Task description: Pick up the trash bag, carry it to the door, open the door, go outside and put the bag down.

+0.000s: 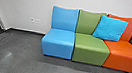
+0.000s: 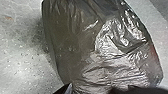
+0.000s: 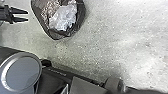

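On the grey floor [image 3: 120, 45], to judge by both wrist views: the trash bag [image 2: 75, 45], near the robot's base [image 3: 57, 75]. Left gripper [image 3: 28, 16] pointed toward the bag in the right wrist view, fingers spread, with a gap between the tips and nothing visibly pinched. State of the right gripper: impossible to tell.

Likely to handle as a soft, slack load, bulky but probably fairly light; weight only a guess. Thin, glossy film, wrinkled all over, so apt to slip under a shallow pinch and to stretch or tear at a single taut layer. Best taken by the gathered neck, or failing that by a thick fold of several layers, then lifted slowly to let the sagging bulk settle. Tied end not to be made out.

As a container, bulging, apparently well filled. Through the dark film, a reddish patch [image 2: 153, 52] along one side, perhaps something inside. On or under the film, a pale crumple [image 3: 63, 18]; cannot tell whether glare or contents.
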